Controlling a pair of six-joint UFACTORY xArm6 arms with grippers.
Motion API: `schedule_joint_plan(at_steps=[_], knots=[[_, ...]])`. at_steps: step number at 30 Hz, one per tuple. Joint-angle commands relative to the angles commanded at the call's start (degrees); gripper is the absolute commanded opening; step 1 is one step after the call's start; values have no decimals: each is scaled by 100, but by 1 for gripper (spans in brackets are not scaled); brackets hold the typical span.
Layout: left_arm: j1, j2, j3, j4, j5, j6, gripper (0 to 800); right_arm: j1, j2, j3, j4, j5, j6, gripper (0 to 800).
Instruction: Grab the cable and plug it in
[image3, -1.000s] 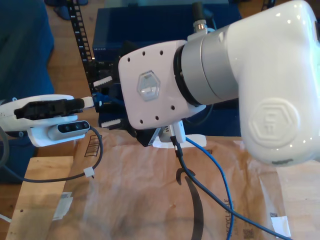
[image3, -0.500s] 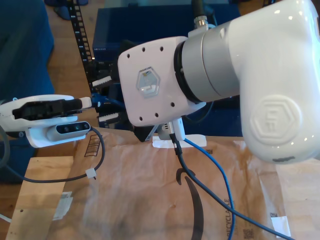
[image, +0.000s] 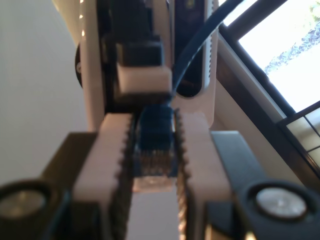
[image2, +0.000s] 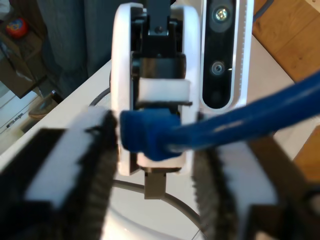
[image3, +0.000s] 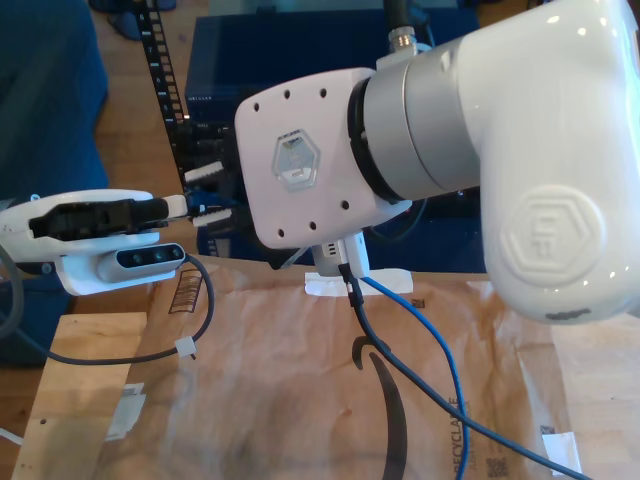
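Your first end effector (image: 154, 125) is clenched on the cable (image: 155, 135). The blue boot and clear plug sit between its white toothed pads (image: 107, 150) and touch both.

Your second end effector (image2: 157, 130) is released. Its blurred pads (image2: 95, 150) stand on either side of the blue boot, and there is a gap on one side. The cord runs out past the other pad.

In the exterior view the first end effector (image3: 175, 206) reaches in from that view's left. The second end effector (image3: 208, 193), on the big white arm (image3: 540, 160), meets it tip to tip with its fingers apart. The plug at the meeting point shows as a small bit of blue.

From under the big arm the cable (image3: 440, 350) drops onto the table and trails off toward the exterior view's lower right.

The table (image3: 90, 360) is pale wood, mostly covered by wrinkled brown paper (image3: 260, 380). A thick black cable (image3: 385, 410) curves over the paper, crossing near the blue one.

A dark blue box (image3: 290, 50) and a black perforated rail (image3: 160, 60) stand behind the table. The floor (image3: 130, 110) is wood, and blue fabric (image3: 50, 100) hangs at the exterior view's left.

A bright window (image: 280, 40) shows behind the arm in the first wrist view.
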Motion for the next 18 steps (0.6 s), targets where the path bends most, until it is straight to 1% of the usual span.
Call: schedule_joint_plan(at_steps=[1, 2, 3, 4, 5, 6, 7, 9, 12, 14, 16, 18], knots=[[0, 0, 0, 0, 0, 0, 37, 0, 0, 0, 9, 0, 9, 88], [0, -9, 0, 0, 0, 0, 76, 0, 0, 0, 9, 0, 9, 54], [9, -9, 26, 0, 0, 9, 205, 0, 0, 9, 9, 0, 18, 34], [9, -9, 35, -18, 0, 18, 413, 0, 0, 9, 9, 0, 18, 26], [18, -9, 53, -35, 9, 70, 657, 0, 0, 18, 9, 0, 18, 14], [18, -18, 62, -35, 9, 114, 711, 0, 0, 26, 9, 0, 18, 14], [18, -18, 62, -44, 0, 141, 724, 0, 0, 35, 9, 0, 18, 11], [26, -18, 53, -44, -18, 141, 794, -9, -9, 44, 9, 0, 70, 9], [70, -44, -35, -53, -105, 132, 797, -35, 0, 79, -9, 0, 229, 8], [220, -97, -62, -44, -396, 132, 797, -88, 0, 79, -53, 0, 334, 8], [431, -123, -237, -18, -774, 141, 797, -308, 9, 105, -79, -9, 387, 8], [712, -123, -457, 88, -879, 149, 798, -800, -35, 229, -79, -26, 396, 9]])
